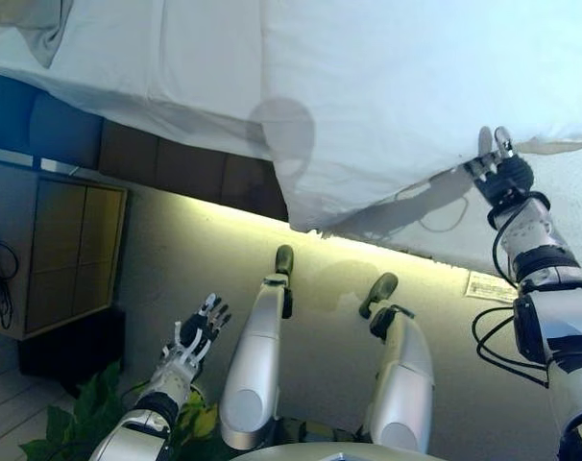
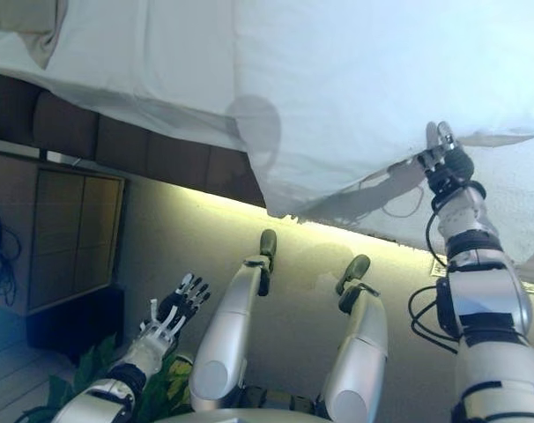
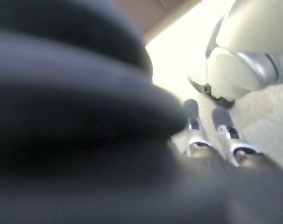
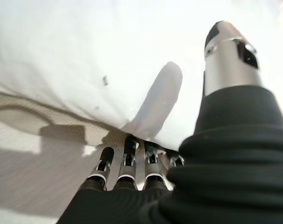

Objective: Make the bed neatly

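A white duvet (image 1: 387, 86) covers the bed across the far side, and its near edge hangs over the bed's side. My right hand (image 1: 500, 165) is at that edge on the right. In the right wrist view its fingers (image 4: 130, 156) are straight with their tips at the duvet's hem (image 4: 155, 112), and its thumb (image 4: 228, 51) stands straight above the cloth. The edge rises toward the hand and casts a shadow on the bare mattress (image 1: 569, 206). My left hand (image 1: 197, 336) is low on the left, open and empty, fingers spread over the floor.
A pillow (image 1: 36, 29) lies at the bed's far left corner. A dark padded bed base (image 1: 176, 163) runs under the duvet. A wooden cabinet (image 1: 60, 250) stands at the left, with a green plant (image 1: 80, 418) in front of it. A paper slip (image 1: 491, 285) lies on the carpet.
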`<state>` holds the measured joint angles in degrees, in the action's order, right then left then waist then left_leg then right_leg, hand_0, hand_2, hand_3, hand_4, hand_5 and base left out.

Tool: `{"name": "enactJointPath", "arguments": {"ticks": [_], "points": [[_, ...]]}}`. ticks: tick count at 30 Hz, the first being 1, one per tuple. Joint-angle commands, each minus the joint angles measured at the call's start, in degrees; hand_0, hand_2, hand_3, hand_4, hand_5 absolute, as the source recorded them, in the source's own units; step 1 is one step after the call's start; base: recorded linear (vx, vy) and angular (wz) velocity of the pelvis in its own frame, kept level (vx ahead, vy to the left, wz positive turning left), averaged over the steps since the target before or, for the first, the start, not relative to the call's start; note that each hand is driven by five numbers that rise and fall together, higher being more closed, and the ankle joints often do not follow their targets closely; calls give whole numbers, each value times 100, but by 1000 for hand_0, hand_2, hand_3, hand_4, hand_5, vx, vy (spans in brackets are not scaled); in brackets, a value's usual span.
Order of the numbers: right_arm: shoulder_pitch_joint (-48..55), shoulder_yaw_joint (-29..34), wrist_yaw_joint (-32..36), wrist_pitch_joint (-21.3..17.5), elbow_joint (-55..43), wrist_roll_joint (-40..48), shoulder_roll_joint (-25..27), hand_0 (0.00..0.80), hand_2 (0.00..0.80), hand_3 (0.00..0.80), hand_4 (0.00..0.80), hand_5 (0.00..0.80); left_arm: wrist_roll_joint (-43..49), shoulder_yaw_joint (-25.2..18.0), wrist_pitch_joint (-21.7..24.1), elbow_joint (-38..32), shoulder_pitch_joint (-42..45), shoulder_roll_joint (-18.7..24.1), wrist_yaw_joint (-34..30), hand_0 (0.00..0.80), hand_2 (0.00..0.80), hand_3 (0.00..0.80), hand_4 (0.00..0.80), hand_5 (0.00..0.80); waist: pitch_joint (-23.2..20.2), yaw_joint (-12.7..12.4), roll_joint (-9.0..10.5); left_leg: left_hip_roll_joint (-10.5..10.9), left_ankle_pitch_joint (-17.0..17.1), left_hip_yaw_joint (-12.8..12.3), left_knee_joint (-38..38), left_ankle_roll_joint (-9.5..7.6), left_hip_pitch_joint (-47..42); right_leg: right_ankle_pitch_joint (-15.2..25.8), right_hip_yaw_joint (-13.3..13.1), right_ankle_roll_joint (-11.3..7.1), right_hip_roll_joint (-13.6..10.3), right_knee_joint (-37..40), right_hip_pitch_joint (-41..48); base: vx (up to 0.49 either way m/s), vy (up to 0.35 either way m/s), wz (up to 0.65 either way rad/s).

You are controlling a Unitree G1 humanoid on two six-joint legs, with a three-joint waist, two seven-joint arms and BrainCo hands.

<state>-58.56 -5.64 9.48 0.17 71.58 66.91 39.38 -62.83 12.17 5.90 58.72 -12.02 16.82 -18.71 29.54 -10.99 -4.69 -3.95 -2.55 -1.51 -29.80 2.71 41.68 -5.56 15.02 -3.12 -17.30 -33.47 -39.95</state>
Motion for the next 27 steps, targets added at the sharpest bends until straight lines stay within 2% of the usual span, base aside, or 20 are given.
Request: {"name": "enactJointPath", "arguments": {"ticks": [1, 6, 7, 8, 13, 19, 24, 27], "points": [[-795, -216, -26, -521, -610, -11, 901, 0, 0, 0, 0, 0, -179, -75, 27, -211, 449, 286, -104, 0, 0, 0, 0, 0, 26, -95, -142, -88, 258, 263, 521, 37, -249, 166, -296, -487, -357, 10, 343, 0, 0, 0], [-1210, -387, 99, -603, -661, 8, 1123, 0, 0, 0, 0, 0, -193, -107, -35, -290, 584, 335, -110, 0, 0, 0, 0, 0, 26, -133, -167, -74, 285, 284, 570, 33, -299, 147, -273, -477, -356, -21, 364, 0, 0, 0], [-1252, -436, 165, -718, -688, -2, 1145, 474, 474, 474, 474, 474, -197, -103, -34, -308, 604, 342, -113, 0, 0, 0, 0, 0, 26, -138, -169, -71, 299, 286, 592, 29, -311, 148, -274, -476, -351, -17, 368, 0, 0, 0], [-1283, -459, 177, -789, -724, -7, 1168, 800, 800, 800, 800, 800, -196, -114, -34, -314, 617, 343, -128, 0, 0, 0, 0, 0, 26, -135, -168, -72, 312, 283, 614, 31, -327, 145, -271, -480, -345, -5, 380, 0, 0, 0], [-1146, -373, 574, -740, -891, 34, 1221, 800, 800, 800, 800, 800, -189, -193, -24, -361, 703, 363, -218, 0, 0, 0, 0, 0, 26, -142, -152, -79, 346, 263, 739, 57, -473, 151, -203, -486, -348, 86, 536, -2, -4, -1], [-1000, -255, 728, -643, -905, 70, 1195, 800, 800, 800, 800, 800, -179, -251, -22, -381, 692, 445, -268, 0, 0, 0, 0, 0, 24, -156, -77, -135, 366, 244, 869, 100, -708, 174, -92, -513, -329, 297, 827, -11, -28, 1], [-903, -205, 876, -513, -863, 77, 1130, 800, 800, 800, 800, 800, -324, -247, 188, -413, 600, 499, -417, 0, 0, 0, 0, 0, 21, -139, 14, -216, 367, 225, 958, 150, -1005, 175, -46, -521, -267, 476, 1161, -16, -37, 1], [-772, -159, 929, -432, -878, 68, 1070, 800, 800, 800, 800, 800, -484, -249, 293, -701, 499, 570, -419, 0, 0, 0, 0, 0, -73, -122, 90, -298, 339, 210, 980, 187, -1166, 187, 1, -519, -214, 609, 1366, 11, -51, -4]]}}
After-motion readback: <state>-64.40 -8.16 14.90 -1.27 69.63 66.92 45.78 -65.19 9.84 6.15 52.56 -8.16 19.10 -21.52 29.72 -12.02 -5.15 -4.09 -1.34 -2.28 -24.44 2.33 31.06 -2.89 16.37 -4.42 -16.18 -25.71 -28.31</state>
